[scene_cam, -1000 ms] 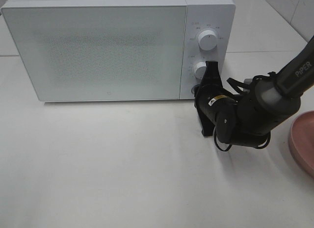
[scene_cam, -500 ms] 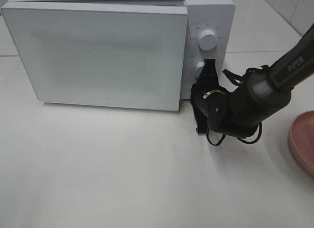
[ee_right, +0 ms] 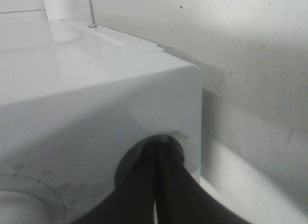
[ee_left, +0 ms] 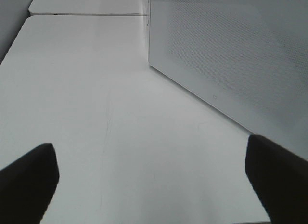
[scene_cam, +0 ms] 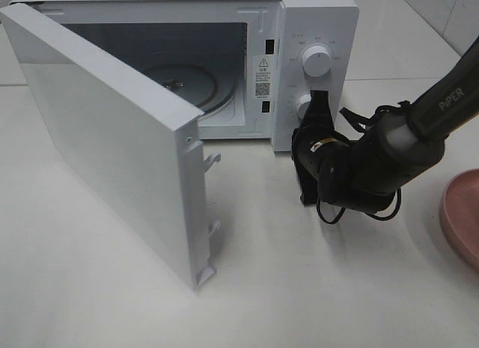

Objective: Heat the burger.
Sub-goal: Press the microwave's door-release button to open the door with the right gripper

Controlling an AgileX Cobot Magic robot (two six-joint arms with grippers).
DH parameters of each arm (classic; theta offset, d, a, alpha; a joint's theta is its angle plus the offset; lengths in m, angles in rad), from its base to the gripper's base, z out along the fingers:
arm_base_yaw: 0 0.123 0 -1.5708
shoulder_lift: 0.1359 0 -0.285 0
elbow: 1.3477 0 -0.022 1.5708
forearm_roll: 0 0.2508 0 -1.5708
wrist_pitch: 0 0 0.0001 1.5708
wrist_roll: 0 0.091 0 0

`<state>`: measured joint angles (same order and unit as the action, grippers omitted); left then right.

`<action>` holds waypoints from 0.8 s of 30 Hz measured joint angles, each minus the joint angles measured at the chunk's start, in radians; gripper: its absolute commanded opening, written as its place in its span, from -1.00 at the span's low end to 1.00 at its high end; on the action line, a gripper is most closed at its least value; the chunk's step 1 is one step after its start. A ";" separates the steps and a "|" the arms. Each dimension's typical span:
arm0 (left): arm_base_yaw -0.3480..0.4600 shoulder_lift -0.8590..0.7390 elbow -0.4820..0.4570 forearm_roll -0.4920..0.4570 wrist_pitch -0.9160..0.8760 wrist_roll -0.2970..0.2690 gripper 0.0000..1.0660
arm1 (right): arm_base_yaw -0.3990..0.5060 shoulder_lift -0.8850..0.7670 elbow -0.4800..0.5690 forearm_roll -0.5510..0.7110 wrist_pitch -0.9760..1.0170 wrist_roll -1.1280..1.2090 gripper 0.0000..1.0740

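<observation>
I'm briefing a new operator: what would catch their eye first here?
The white microwave's door stands wide open at the left, baring the glass turntable inside. The shut right gripper has its tips against the control panel, and a pink plate peeks in at the right edge.

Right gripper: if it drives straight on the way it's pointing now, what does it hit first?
The microwave's control panel. The right gripper, jaws shut, points at the panel's round lower knob, and its tips seem to touch it, so there looks to be no free travel. Exact depth is hard to judge.
</observation>
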<state>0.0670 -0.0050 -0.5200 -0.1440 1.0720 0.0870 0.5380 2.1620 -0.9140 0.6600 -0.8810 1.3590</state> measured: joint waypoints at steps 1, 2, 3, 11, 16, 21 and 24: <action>0.000 0.000 0.000 0.000 0.000 0.000 0.83 | 0.000 0.000 0.000 0.000 0.000 0.000 -1.00; 0.000 0.000 0.000 0.000 0.000 0.000 0.83 | -0.001 -0.001 0.006 -0.010 -0.011 0.000 -1.00; 0.000 0.000 0.000 0.000 0.000 0.000 0.83 | -0.001 -0.001 0.006 -0.010 -0.011 0.000 -1.00; 0.000 0.000 0.000 0.000 0.000 0.000 0.83 | -0.003 -0.028 0.050 -0.047 -0.041 0.000 -1.00; 0.000 0.000 0.000 0.000 0.000 0.000 0.83 | 0.010 -0.050 0.082 -0.048 -0.055 0.000 -1.00; 0.000 0.000 0.000 0.000 0.000 0.000 0.83 | 0.026 -0.078 0.110 -0.057 -0.078 0.000 -1.00; 0.000 0.000 0.000 0.000 0.000 0.000 0.83 | 0.032 -0.099 0.134 -0.061 -0.060 0.000 -1.00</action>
<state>0.0670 -0.0050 -0.5200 -0.1440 1.0720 0.0870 0.5700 2.0630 -0.7800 0.5990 -0.9410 1.3590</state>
